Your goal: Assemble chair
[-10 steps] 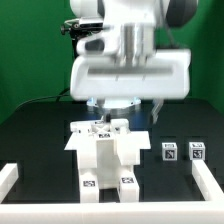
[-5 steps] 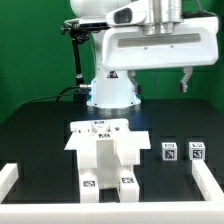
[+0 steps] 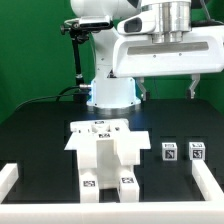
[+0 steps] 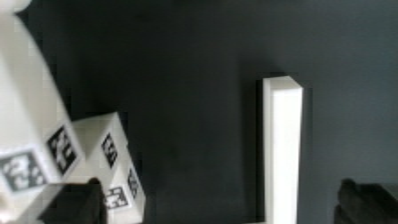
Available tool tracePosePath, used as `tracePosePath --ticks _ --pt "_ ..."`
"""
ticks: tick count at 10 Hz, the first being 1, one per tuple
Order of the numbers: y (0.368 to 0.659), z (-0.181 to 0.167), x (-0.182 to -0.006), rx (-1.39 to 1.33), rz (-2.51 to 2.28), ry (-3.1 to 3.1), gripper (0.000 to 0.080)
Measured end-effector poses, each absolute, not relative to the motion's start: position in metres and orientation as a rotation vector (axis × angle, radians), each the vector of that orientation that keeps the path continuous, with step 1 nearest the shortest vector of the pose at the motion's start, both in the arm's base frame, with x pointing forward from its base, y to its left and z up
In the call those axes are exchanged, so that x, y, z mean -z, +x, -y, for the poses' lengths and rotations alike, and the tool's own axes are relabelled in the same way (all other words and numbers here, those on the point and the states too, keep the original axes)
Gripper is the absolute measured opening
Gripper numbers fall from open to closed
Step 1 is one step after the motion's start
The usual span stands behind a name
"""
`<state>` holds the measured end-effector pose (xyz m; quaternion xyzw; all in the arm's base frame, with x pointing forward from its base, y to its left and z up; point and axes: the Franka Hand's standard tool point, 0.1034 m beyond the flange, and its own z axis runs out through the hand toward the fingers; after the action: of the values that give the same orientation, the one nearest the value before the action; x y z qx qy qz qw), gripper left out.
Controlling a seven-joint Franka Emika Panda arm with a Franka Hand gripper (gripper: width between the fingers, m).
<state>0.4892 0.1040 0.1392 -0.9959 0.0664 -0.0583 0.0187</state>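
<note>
The partly built chair (image 3: pixel 104 155) of white blocks and slabs with black-and-white tags stands at the table's middle. It shows at the edge of the wrist view (image 4: pixel 80 150) as tagged white pieces. Two small tagged white blocks (image 3: pixel 170 151) (image 3: pixel 197 151) sit apart on the exterior view's right. My gripper (image 3: pixel 166 90) hangs high above the table, up and to the right of the chair, open and empty. In the wrist view the gripper (image 4: pixel 217 208) shows only dark fingertips (image 4: pixel 71 205), wide apart, with nothing between them.
A low white border rail (image 3: pixel 9 178) runs round the table's front and sides, and shows as a straight white bar in the wrist view (image 4: pixel 281 150). The robot's base (image 3: pixel 112 92) stands behind the chair. The table top is black.
The arm has risen from just above the chair and swung toward the exterior view's right. The chair and the two small blocks have not moved.
</note>
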Motion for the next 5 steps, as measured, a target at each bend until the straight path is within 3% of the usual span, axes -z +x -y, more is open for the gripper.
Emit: tracePosePath --ticks 3,5 --pt "0.457 -0.148 -0.097 0.100 -0.252 -3.112 0.0649" --pt "0.454 -0.162 -0.080 0.100 -0.265 -3.112 0.0649"
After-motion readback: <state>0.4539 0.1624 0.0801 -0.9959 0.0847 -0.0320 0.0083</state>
